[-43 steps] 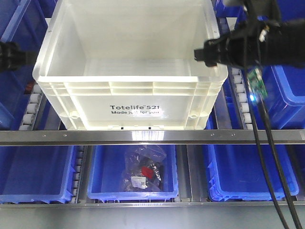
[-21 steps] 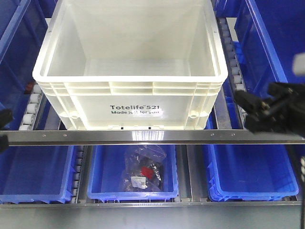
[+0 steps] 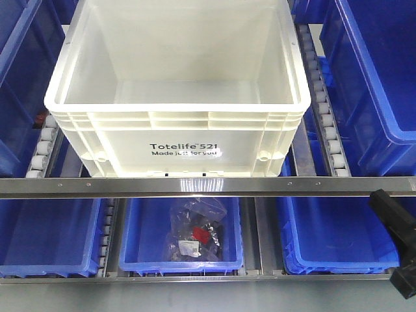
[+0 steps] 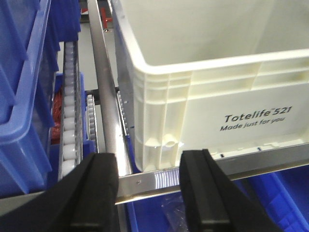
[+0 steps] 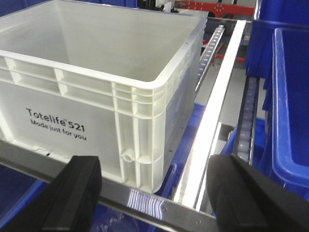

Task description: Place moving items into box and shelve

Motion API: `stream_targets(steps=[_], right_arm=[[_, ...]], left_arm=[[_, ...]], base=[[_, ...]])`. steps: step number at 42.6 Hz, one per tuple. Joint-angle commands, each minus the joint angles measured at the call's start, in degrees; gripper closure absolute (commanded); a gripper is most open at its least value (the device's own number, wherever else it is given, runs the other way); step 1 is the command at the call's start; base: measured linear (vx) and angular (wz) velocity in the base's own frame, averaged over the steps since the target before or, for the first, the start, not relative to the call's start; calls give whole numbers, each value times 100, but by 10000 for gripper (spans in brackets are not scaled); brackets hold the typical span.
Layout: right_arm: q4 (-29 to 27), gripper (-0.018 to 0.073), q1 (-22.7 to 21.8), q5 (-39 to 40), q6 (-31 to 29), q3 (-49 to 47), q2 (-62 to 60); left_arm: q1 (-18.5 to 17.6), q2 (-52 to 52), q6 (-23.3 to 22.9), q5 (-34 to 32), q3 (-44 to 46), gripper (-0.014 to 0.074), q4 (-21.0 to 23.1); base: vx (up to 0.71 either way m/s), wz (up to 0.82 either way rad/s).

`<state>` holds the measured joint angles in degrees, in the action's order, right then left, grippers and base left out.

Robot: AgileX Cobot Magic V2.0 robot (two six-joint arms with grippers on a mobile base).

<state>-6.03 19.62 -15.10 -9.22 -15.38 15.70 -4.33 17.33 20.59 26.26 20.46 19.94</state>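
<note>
Your box (image 3: 175,97) sits on the upper shelf level, its printed front wall just behind the metal front rail (image 3: 195,186); what you see of its interior is bare, and no plush balls show in any view. Blue bins (image 3: 364,84) flank it on both sides and line the level below, the middle lower bin (image 3: 133,240) holding a clear plastic bag (image 3: 195,231) with dark and red contents. Your right gripper (image 5: 154,193) hangs before the box's right front corner, fingers spread wide, gripping nothing. Your left gripper (image 4: 147,193) faces the left front corner, fingers parted and empty too.
</note>
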Motion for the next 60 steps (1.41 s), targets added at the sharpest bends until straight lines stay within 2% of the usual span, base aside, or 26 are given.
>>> stream_targets(steps=[1, 6, 8, 13, 17, 20, 27, 29, 59, 60], right_arm=[[63, 50, -10, 1097, -76, 53, 86], [18, 50, -10, 1339, -73, 158, 102], [-132, 50, -10, 1387, -29, 158, 102], [-126, 55, -10, 1400, -29, 158, 102], [-126, 111, -10, 1432, -29, 158, 102], [-126, 207, -10, 1432, -29, 158, 102], [-126, 512, -10, 1432, -29, 158, 102], [-138, 574, -10, 1427, -24, 158, 102], [-127, 567, -10, 1398, -16, 158, 102], [-127, 567, -10, 1398, -16, 158, 102]], left_arm=[[-34, 67, -6, -1012, -157, 164, 118], [-34, 67, -77, -1804, -531, 164, 126], [-34, 67, -255, -2221, -718, 164, 119], [-34, 56, -255, -2222, -718, 170, 119], [-34, 56, -255, -2222, -712, 232, 119], [-34, 56, -255, -2214, -712, 312, 119], [-34, 56, -255, -2208, -712, 603, 119], [-34, 56, -255, -2200, -712, 606, 119], [-33, 56, -255, -2131, -712, 605, 107], [-33, 56, -842, -2362, -712, 605, -737]], base=[[0, 0], [0, 0], [0, 0], [0, 0], [0, 0], [0, 0], [0, 0], [0, 0], [0, 0], [0, 0]])
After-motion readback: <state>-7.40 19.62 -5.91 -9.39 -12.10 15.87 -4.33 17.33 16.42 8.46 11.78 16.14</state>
